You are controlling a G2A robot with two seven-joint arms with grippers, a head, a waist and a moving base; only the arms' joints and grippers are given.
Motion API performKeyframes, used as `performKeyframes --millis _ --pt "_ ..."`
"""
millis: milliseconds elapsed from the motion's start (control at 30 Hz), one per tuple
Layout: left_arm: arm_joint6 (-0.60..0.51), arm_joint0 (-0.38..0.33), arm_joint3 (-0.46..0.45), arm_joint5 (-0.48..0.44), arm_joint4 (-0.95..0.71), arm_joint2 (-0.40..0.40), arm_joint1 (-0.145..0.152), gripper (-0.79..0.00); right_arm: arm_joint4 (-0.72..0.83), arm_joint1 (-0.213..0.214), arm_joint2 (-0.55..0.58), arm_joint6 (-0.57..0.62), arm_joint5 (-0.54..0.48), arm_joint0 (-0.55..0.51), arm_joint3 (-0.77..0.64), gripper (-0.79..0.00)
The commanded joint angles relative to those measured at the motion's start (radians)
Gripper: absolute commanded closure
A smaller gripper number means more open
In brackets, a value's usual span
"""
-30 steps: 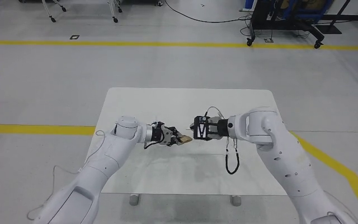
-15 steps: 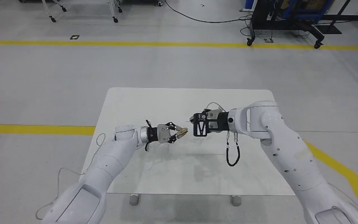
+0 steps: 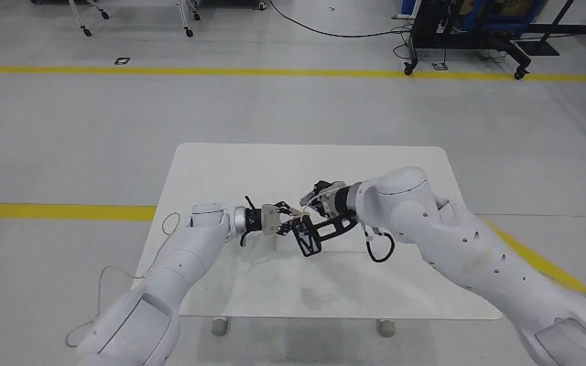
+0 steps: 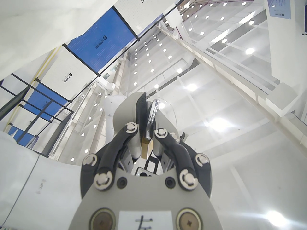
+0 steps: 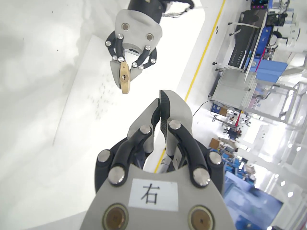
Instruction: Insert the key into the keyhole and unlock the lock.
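Observation:
A brass padlock (image 5: pixel 125 79) with a silver shackle (image 4: pixel 152 115) is held above the white table (image 3: pixel 229 174). My left gripper (image 4: pixel 150 120) is shut on it, its fingers clamping the shackle end and the brass body (image 4: pixel 145 148) between them. In the right wrist view the lock's keyhole end faces my right gripper (image 5: pixel 160 101), which sits a short gap in front of the lock and slightly off to one side. That gripper's pads are pressed together; no key shows past them. From the top, the padlock (image 3: pixel 291 218) and the right gripper (image 3: pixel 308 236) nearly meet over the table's middle.
A black cable loop (image 3: pixel 377 252) hangs from the right forearm over the table. The table's front edge (image 3: pixel 302 316) lies close below both arms. Racks, carts and a yellow floor line (image 5: pixel 206 46) stand far off in the room.
The right gripper has swung left and slightly up and rolled about its wrist, closing most of the gap to the padlock. The left gripper with the lock has drawn back slightly.

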Motion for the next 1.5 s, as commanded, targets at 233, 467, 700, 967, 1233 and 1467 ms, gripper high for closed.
performKeyframes --millis 233,467,700,967,1233,1467 --pt "0.028 -0.009 0.031 0.022 0.000 0.001 -0.016 0.000 0.129 0.058 -0.396 -0.110 0.000 0.360 0.087 0.000" --pt "0.057 -0.016 0.048 0.010 -0.002 -0.008 -0.024 0.000 0.256 0.069 -0.486 0.019 0.000 0.460 0.075 0.000" --pt "0.110 -0.005 0.040 -0.027 -0.013 -0.020 -0.034 0.000 0.441 0.033 -0.486 0.318 0.000 0.432 0.019 0.000" --pt "0.120 0.000 0.038 -0.029 -0.011 -0.029 -0.039 0.000 0.436 -0.019 -0.486 0.348 0.000 0.449 0.064 0.000" --pt "0.125 0.006 0.032 -0.025 -0.006 -0.036 -0.044 0.000 0.393 -0.060 -0.486 0.348 0.000 0.419 0.106 0.000" --pt "0.131 0.010 0.029 -0.026 -0.006 -0.044 -0.048 0.000 0.367 -0.080 -0.486 0.348 0.000 0.407 0.135 0.000"
